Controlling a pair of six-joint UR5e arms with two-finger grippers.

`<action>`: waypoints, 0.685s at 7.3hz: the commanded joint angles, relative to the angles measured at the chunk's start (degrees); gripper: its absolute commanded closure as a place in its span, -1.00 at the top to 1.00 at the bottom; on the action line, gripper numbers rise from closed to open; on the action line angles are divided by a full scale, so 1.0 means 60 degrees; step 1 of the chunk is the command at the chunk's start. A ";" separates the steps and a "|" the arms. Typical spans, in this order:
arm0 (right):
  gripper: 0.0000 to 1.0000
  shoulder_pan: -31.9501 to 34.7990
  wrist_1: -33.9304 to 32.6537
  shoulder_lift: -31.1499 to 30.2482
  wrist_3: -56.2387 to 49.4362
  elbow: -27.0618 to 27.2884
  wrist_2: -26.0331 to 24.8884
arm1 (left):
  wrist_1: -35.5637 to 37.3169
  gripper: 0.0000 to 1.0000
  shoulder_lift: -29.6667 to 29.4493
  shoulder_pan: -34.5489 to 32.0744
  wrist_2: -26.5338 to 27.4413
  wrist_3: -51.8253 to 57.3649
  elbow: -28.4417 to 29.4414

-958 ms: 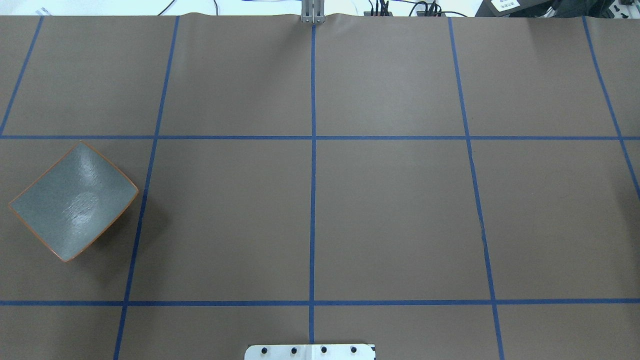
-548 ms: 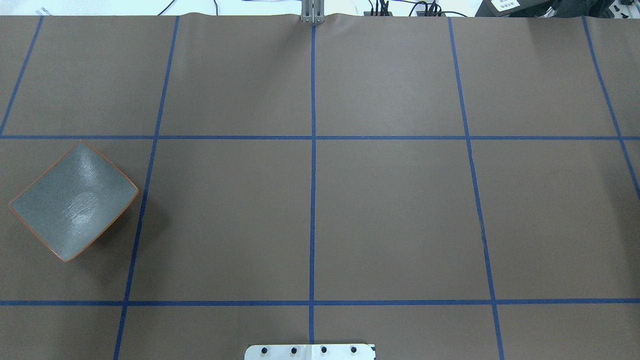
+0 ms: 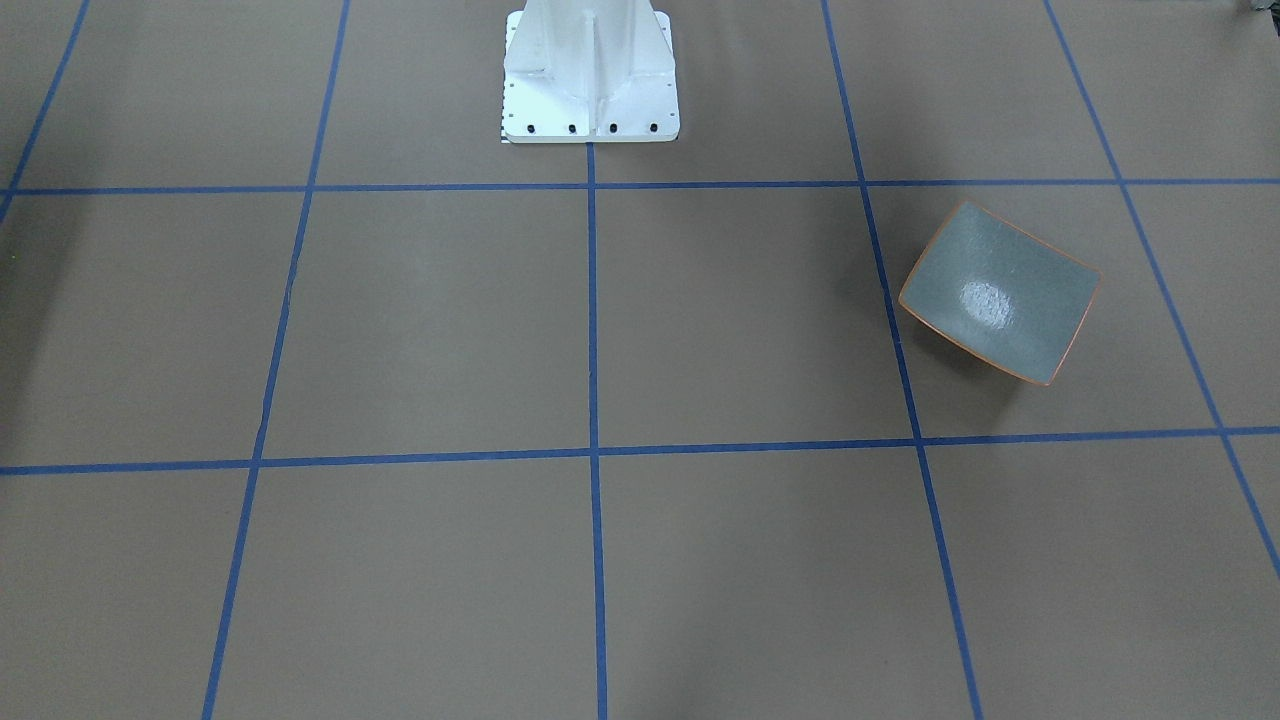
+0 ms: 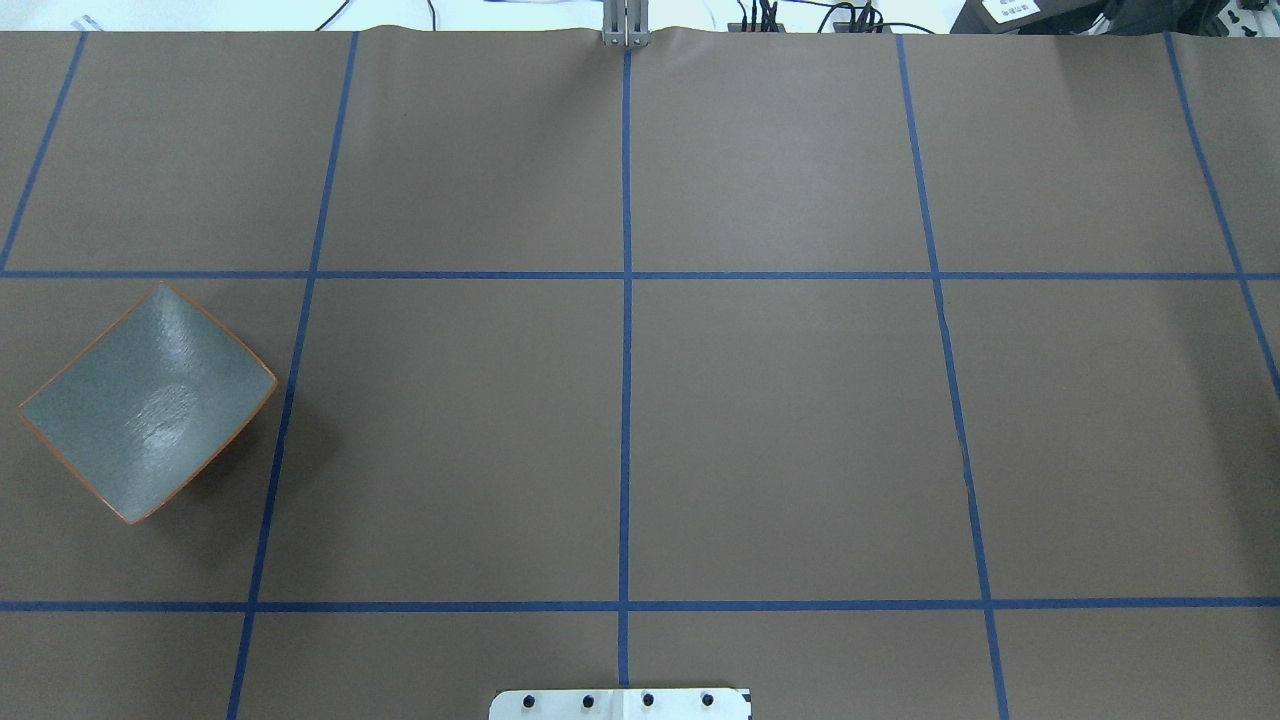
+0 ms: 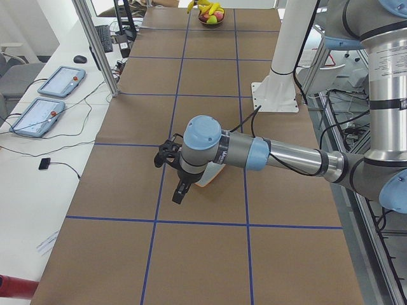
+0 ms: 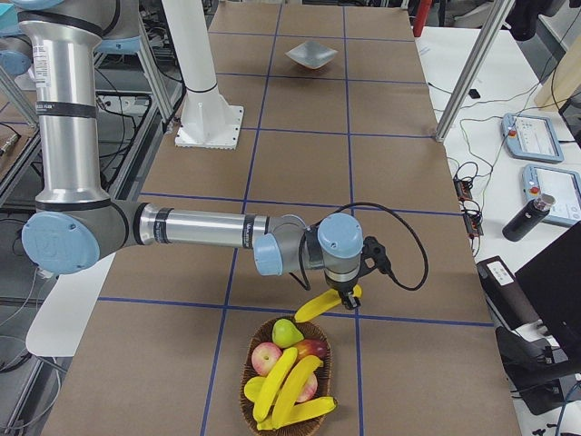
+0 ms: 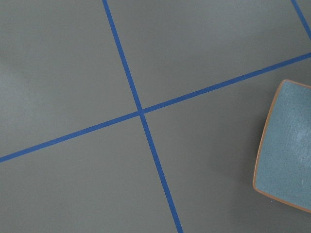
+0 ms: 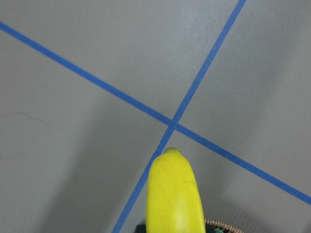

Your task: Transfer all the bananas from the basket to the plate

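No banana lies on the plate (image 4: 150, 400) yet; it sits empty at the left middle of the overhead view. The right gripper (image 6: 350, 296) clasps one banana (image 6: 323, 307) just above the basket (image 6: 246, 380), at the lower centre of the right side view, where three bananas (image 6: 289, 386) lie among other fruit. The left gripper (image 5: 180, 192) hovers by the plate; I cannot tell if its jaws stand wide or narrow.

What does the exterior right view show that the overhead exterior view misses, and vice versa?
Only exterior right: the robot's right arm, a curved yellow banana at its end effector, and the oval wicker basket next to it holding more yellow bananas, red apples and a green pear.
Only overhead: nothing of its own; no arm or fruit enters it.
Both: the empty square grey-blue dish with an orange rim, the brown paper-covered table with blue tape lines, and the white base plate.
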 commanded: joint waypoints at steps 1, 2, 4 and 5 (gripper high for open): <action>-1.00 -0.0176 0.0059 0.0331 0.3201 0.1108 0.0425 | -0.0662 0.99 -0.0524 0.0052 0.0012 -0.0026 0.0072; -1.00 -0.0540 0.0088 0.0623 0.4534 0.1403 0.0411 | -0.0679 0.99 -0.0889 0.0168 -0.0002 -0.0012 0.0058; -1.00 -0.1432 0.0147 0.1514 0.7024 0.1770 0.0280 | -0.1494 0.99 -0.1068 0.0358 -0.0847 -0.1434 0.0029; -1.00 -0.1742 0.0147 0.1998 0.8241 0.1946 0.0250 | -0.3023 0.99 -0.1010 0.0896 -0.0823 -0.2651 0.0087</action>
